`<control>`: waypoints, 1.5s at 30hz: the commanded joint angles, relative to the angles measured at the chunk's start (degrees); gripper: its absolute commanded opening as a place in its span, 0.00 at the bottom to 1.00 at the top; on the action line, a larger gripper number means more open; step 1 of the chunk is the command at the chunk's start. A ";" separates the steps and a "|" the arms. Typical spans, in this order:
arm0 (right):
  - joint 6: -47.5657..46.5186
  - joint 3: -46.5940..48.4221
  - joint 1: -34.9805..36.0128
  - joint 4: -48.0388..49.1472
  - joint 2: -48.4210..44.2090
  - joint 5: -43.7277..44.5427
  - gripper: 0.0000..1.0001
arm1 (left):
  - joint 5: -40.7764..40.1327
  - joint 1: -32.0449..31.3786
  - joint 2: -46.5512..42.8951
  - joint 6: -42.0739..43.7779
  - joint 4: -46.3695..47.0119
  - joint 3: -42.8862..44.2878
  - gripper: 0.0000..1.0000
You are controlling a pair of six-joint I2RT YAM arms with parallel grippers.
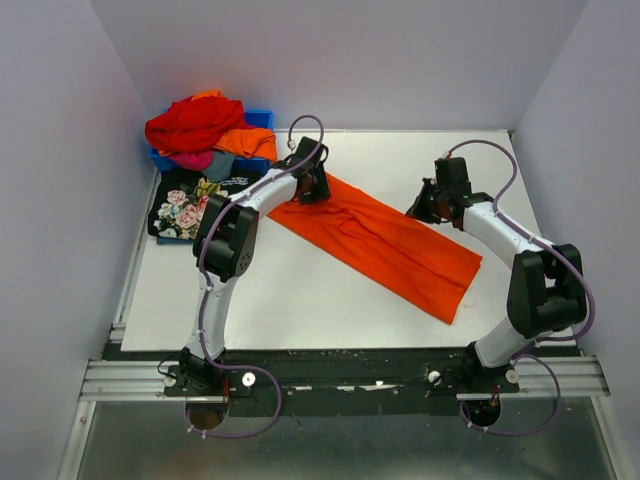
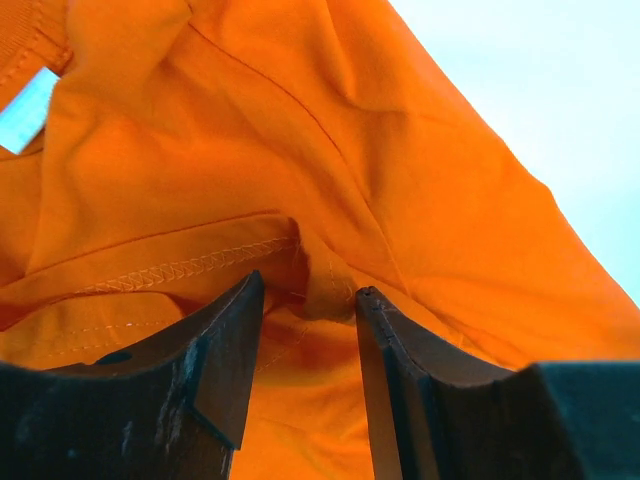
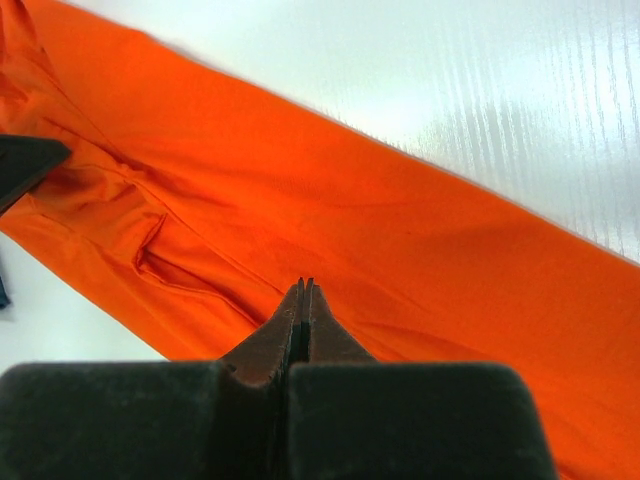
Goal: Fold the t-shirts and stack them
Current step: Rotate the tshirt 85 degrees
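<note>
A plain bright orange t-shirt (image 1: 390,245) lies folded into a long strip, running diagonally across the white table (image 1: 300,290). My left gripper (image 1: 312,185) is at the strip's far-left end. In the left wrist view it (image 2: 308,285) is open, its fingers either side of a bunched hem fold of the orange shirt (image 2: 300,130). My right gripper (image 1: 425,208) hovers by the strip's far edge. In the right wrist view it (image 3: 304,285) is shut and empty above the orange shirt (image 3: 400,230). A black t-shirt with pink rose print (image 1: 185,208) lies at the far left.
A blue bin (image 1: 262,118) at the back left holds a heap of red (image 1: 195,122), orange (image 1: 248,143), pink and grey shirts. Grey walls close in the table on the left, back and right.
</note>
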 commanded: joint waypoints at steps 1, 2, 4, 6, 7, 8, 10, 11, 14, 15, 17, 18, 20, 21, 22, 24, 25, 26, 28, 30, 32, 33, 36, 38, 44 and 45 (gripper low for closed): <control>0.11 -0.73 0.23 1.57 -1.00 -0.92 0.01 | -2.88 0.31 -0.02 1.18 -1.84 3.23 0.57; 0.29 -0.73 0.23 1.65 -1.00 -0.92 0.01 | -2.18 0.40 0.42 1.19 -1.93 3.75 0.56; 0.29 -0.73 0.23 1.65 -0.82 -1.00 0.01 | -1.12 0.40 1.56 0.92 -2.54 4.90 0.53; 0.37 -0.73 0.23 1.65 -0.82 -0.83 0.01 | 0.19 0.40 1.66 0.49 -1.76 4.73 0.49; 0.38 -0.73 0.23 1.65 -0.82 -0.74 0.01 | 0.81 0.31 1.74 0.31 -1.06 4.38 0.47; 0.29 -0.82 0.23 1.65 -0.91 -0.65 0.01 | 1.51 0.40 1.74 0.13 -0.70 4.11 0.45; 0.46 -0.82 0.23 1.57 -0.91 -0.48 0.01 | 2.13 0.40 2.09 0.04 -1.05 4.28 0.44; 0.46 -0.65 0.23 1.57 -0.82 -0.48 0.01 | 2.13 0.31 2.18 -0.13 -1.31 4.37 0.44; 0.55 -0.73 0.23 1.48 -0.73 -0.39 0.01 | 3.61 0.31 2.18 -0.22 -1.49 3.94 0.45; 0.55 -0.73 0.23 1.39 -0.73 -0.39 0.01 | 3.80 0.31 2.10 -0.31 -1.58 3.93 0.45; 0.64 -0.73 0.23 1.39 -0.82 -0.30 0.01 | 4.06 0.31 2.01 -0.31 -1.84 3.85 0.46; 0.64 -0.73 0.23 1.39 -0.91 -0.30 0.01 | 4.24 0.23 1.75 -0.31 -1.93 3.67 0.44; 0.81 -0.82 0.23 1.22 -0.91 -0.21 0.01 | 4.68 0.23 0.96 -0.31 -1.40 2.71 0.33; 0.73 -0.91 0.23 1.21 -0.99 -0.13 0.01 | 4.68 0.14 0.34 -0.48 -0.88 2.01 0.25; 0.73 -0.91 0.23 1.30 -1.00 -0.04 0.01 | 4.51 -0.04 -0.45 -0.40 -0.35 1.13 0.19; 0.73 -0.91 0.23 1.13 -1.08 -0.04 0.01 | 3.81 -0.21 -1.68 -0.40 0.18 -0.28 0.06; 0.81 -0.91 0.14 1.21 -1.08 0.05 0.01 | 3.45 -0.39 -2.21 -0.40 0.18 -0.72 0.04; 0.81 -1.00 0.23 1.13 -1.17 0.14 0.01 | 3.36 -0.48 -2.65 -0.31 -0.08 -1.25 0.01; 0.90 -1.00 0.23 1.04 -1.17 0.23 0.01 | 3.54 -0.74 -4.05 -0.48 -0.17 -2.74 0.00; 0.90 -1.00 0.23 0.95 -1.26 0.14 0.01 | 3.45 -1.09 -5.89 -1.01 0.79 -5.37 0.00; 0.99 -1.00 0.23 0.95 -1.35 -0.04 0.01 | 3.01 -1.53 -7.74 -1.80 2.46 -7.83 0.00; 0.90 -1.00 0.23 0.95 -1.35 -0.12 0.01 | 2.84 -1.71 -8.53 -2.06 2.90 -8.54 0.00; 0.99 -1.09 0.23 0.95 -1.52 -0.30 0.01 | 2.57 -2.32 -9.77 -2.59 3.26 -9.95 0.00; 0.99 -1.09 0.23 0.78 -1.61 -0.39 0.01 | 2.57 -2.76 -10.38 -2.94 3.43 -10.83 0.00; 0.99 -1.09 0.23 0.42 -1.35 -0.39 0.01 | 2.57 -3.12 -12.05 -5.05 3.52 -14.34 0.00; 0.99 -1.09 0.23 0.42 -1.26 -0.39 0.01 | 1.18 -3.20 -12.49 -5.58 3.78 -15.13 0.00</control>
